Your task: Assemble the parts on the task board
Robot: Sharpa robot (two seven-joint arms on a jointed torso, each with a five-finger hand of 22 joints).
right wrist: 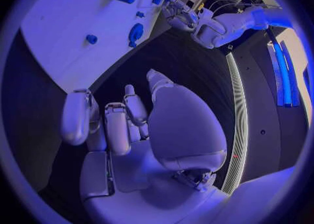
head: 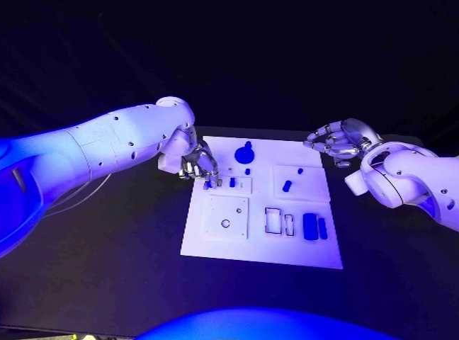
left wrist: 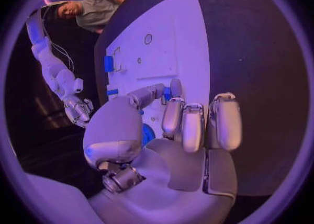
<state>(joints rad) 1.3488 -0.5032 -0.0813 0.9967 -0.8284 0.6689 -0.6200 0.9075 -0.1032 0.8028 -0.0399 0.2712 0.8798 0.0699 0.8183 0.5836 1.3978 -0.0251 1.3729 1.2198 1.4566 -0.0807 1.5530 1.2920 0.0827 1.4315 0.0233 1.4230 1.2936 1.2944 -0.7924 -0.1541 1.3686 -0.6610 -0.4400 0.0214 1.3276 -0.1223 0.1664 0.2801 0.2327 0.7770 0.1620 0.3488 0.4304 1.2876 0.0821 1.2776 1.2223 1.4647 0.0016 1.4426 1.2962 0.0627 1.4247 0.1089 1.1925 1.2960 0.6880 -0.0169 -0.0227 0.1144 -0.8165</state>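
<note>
The surface is a black table, matte and unmarked, with darkness beyond its far edge. One white task board lies flat between the two hands; it is a smooth rectangular plate with raised square panels, a round hole and narrow rectangular slots.

Eight blue parts can be counted on the board in the head view: a keyhole-shaped piece at the far edge, a small peg, two short pegs standing just beside the left hand, two short cylinders on the panel nearer the right hand, and a long rounded bar with a thinner strip alongside it, on the near side. All look like smooth plastic.

The left hand, silver and glossy, is over the board's left edge, fingers curled downward near the short pegs; whether it pinches one cannot be told.

The right hand is off the board's far right corner, above the table, fingers loosely curled and apart, holding nothing.
</note>
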